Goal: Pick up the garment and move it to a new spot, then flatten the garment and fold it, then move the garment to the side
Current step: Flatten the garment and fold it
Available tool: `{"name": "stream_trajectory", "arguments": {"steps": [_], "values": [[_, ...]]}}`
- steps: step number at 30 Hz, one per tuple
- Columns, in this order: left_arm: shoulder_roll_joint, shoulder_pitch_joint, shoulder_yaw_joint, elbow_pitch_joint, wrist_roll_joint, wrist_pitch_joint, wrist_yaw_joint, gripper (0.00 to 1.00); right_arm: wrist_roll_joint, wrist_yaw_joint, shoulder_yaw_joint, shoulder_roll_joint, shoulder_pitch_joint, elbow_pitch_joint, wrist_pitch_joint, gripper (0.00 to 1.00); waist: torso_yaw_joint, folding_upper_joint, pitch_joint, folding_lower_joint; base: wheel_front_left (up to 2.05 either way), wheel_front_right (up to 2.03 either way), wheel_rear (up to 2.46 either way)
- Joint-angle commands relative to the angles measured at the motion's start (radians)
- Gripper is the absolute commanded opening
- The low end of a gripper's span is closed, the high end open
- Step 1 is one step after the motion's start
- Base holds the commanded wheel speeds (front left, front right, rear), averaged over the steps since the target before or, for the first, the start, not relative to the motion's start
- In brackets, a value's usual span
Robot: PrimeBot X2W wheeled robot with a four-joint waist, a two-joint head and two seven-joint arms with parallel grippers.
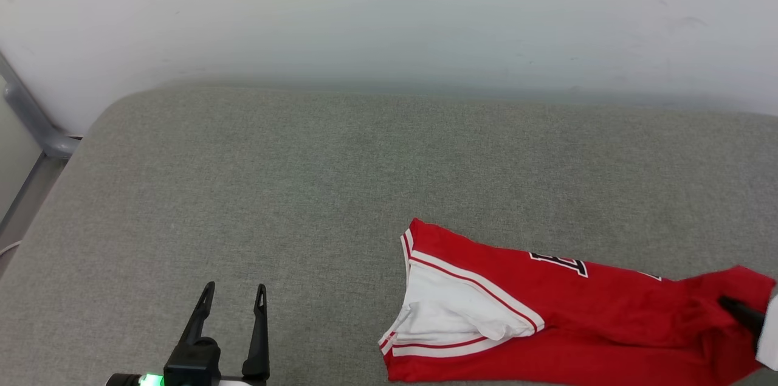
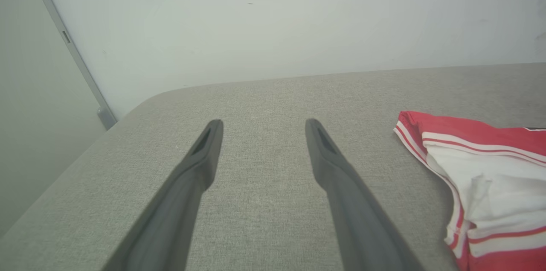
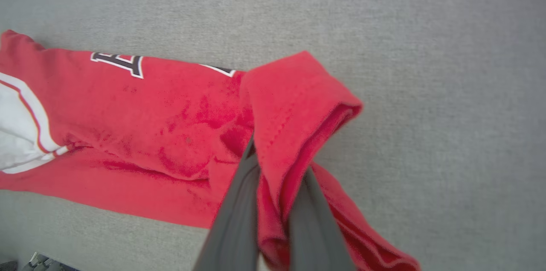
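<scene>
The garment (image 1: 547,319) lies bunched on the grey cushion (image 1: 304,191), its long axis running roughly 9 to 3 o'clock. The right gripper (image 1: 738,313) is clamped on a fold of red cloth at the 3 o'clock end. The left gripper (image 1: 234,292) hangs spread and empty, well apart, with the garment toward its 3 o'clock. Judgement: the right arm leads the lift.

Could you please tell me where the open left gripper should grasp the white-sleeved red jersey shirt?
Probably the striped sleeve edge of the red jersey shirt, from the robot's left: it lies exposed nearest the left gripper, opposite the end the right gripper pinches.
</scene>
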Motion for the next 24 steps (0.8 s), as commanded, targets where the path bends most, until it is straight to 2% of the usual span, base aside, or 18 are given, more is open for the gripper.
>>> {"name": "stream_trajectory", "arguments": {"steps": [1,8,13,18,24], "values": [[-0.003,0.007,0.007,0.002,0.004,-0.002,-0.005,1.0,-0.001,-0.001,-0.007,0.026,0.012,-0.059,0.023,0.0,-0.001,-0.0001,0.0,0.0,0.0,0.0,0.0],[-0.014,-0.01,0.004,0.009,0.015,-0.002,-0.018,1.0,-0.053,-0.001,-0.033,0.127,0.02,-0.264,0.132,0.0,0.013,-0.0001,0.015,0.0,0.0,0.0,0.0],[-0.023,-0.03,-0.001,0.015,0.021,-0.002,-0.028,1.0,-0.113,-0.001,0.008,0.216,-0.02,-0.352,0.199,0.0,0.033,-0.0001,0.036,0.0,0.0,0.0,0.0],[-0.032,-0.05,-0.005,0.019,0.02,-0.002,-0.037,1.0,-0.166,-0.001,0.083,0.301,-0.081,-0.379,0.219,0.0,0.053,-0.0001,0.061,0.0,0.0,0.0,0.0],[-0.041,-0.076,-0.011,0.025,0.022,-0.002,-0.046,1.0,-0.212,-0.001,0.185,0.381,-0.188,-0.319,0.182,0.0,0.077,-0.0001,0.096,0.0,0.0,0.0,0.0]]}}
